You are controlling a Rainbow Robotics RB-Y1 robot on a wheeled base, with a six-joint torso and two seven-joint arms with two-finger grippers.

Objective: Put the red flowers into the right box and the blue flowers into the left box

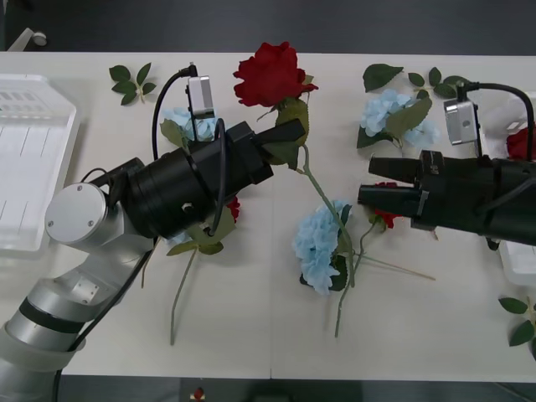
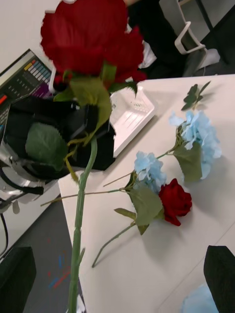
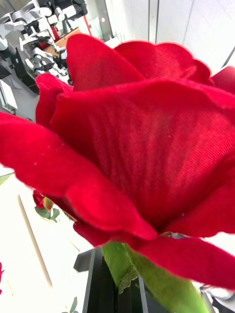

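A white counter (image 1: 251, 335) carries everything. Loose green leaf sprigs lie on it: one at the upper left (image 1: 131, 82), some at the upper right (image 1: 419, 79), another at the lower right edge (image 1: 523, 318). Dark floor runs along the top of the front view.

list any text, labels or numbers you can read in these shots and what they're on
No readable text on the table, the flowers, the white baskets or either arm.
A panel with small coloured squares behind the left gripper in the right wrist view: any print on it is too small to read.
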